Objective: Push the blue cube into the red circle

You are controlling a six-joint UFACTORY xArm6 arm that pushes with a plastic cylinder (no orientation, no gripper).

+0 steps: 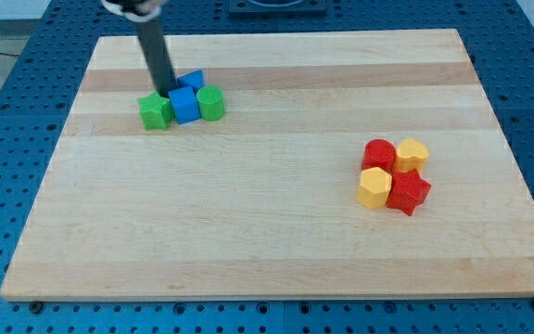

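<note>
The blue cube point(184, 105) sits in a cluster at the view's upper left. A green block point(156, 111) touches its left side and a green cylinder-like block point(211, 104) its right. A second blue block point(193, 81) lies just behind it. My tip point(167, 92) rests at the cluster's upper left, beside the blue cube's top-left corner and above the left green block. The red circle block point(379, 154) sits far off at the view's right, in a second cluster.
Around the red circle stand a yellow block point(412, 154), another yellow block point(374, 187) and a red star-like block point(408, 193). The wooden board point(267, 241) lies on a blue perforated table point(7, 93).
</note>
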